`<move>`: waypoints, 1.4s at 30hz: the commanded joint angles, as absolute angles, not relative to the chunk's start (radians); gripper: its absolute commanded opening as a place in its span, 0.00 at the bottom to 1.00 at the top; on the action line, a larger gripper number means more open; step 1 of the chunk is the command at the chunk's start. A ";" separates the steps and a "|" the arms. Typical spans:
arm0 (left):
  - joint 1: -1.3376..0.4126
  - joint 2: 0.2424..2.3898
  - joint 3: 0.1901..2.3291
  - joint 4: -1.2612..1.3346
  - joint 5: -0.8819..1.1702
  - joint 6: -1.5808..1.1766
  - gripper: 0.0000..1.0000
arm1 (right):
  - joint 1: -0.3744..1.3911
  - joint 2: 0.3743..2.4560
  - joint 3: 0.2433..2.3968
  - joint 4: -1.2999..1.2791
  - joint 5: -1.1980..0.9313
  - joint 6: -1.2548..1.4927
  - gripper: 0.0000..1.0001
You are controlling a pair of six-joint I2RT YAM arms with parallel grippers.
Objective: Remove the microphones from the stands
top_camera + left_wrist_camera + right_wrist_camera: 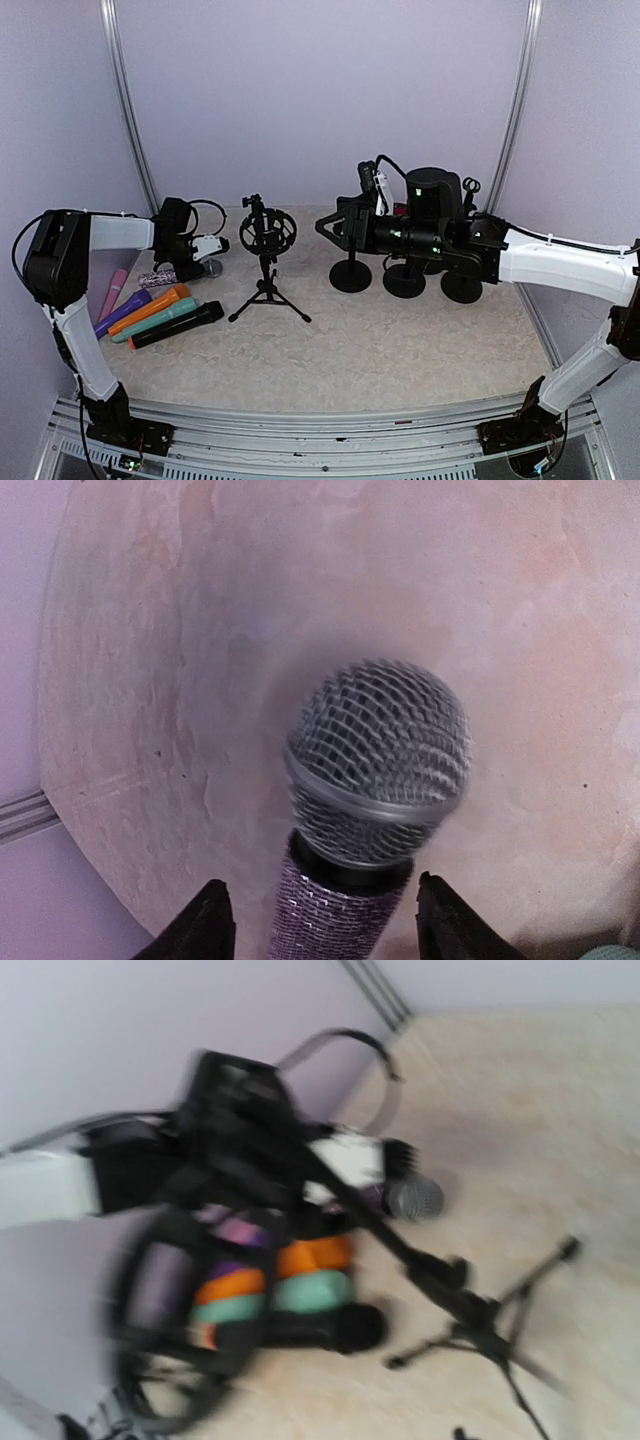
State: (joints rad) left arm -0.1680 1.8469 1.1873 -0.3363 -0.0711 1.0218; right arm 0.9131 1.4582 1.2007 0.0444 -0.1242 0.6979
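Observation:
A purple glitter microphone (190, 270) with a silver mesh head (380, 760) lies on the table left of the black tripod stand (267, 290). The stand's ring mount (267, 232) holds nothing. My left gripper (208, 250) is over the microphone. In the left wrist view the left gripper (325, 925) is open, its fingers (205, 925) standing either side of the glitter body with small gaps. My right gripper (322, 224) hovers just right of the ring mount and looks open and empty. The right wrist view is blurred and shows the stand (470, 1310) and the microphone head (412, 1200).
Several microphones lie in a row at the left: pink (110, 292), purple (125, 310), orange (152, 307), teal (158, 322), black (180, 326). Three round-base stands (405, 282) are at the back right, under my right arm.

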 commanded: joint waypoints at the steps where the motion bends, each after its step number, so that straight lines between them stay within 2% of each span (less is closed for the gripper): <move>1: -0.160 1.808 1.174 -0.400 -0.016 1.015 0.68 | 0.877 1.516 1.156 0.065 -0.152 0.706 0.52; 4: -0.153 1.777 1.183 -0.437 0.016 1.013 0.72 | 0.877 1.596 1.163 0.044 -0.127 0.678 0.48; 12: -0.132 1.734 1.185 -0.494 0.091 0.993 0.73 | 0.879 1.887 1.206 0.050 -0.059 0.651 0.36; 20: -0.083 1.727 1.234 -0.564 0.164 0.972 0.71 | 0.905 2.074 1.278 0.077 0.043 0.632 0.31; 26: -0.100 1.605 1.222 -0.627 0.322 0.878 0.72 | 0.948 2.113 1.277 0.099 0.046 0.636 0.28; 37: -0.173 1.500 1.168 -0.644 0.358 0.814 0.72 | 1.078 2.067 1.219 0.126 0.051 0.669 0.23; 40: -0.174 1.477 1.180 -0.669 0.375 0.811 0.72 | 1.098 2.029 1.182 0.140 0.042 0.659 0.24; 42: -0.174 1.451 1.191 -0.684 0.389 0.813 0.72 | 1.086 1.980 1.162 0.136 0.041 0.649 0.30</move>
State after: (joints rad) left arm -0.1730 1.5112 1.1809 -0.6380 0.3408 0.8303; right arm 1.0801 2.0758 1.2057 0.1265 0.0544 0.6552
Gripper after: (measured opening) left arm 0.719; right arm 0.254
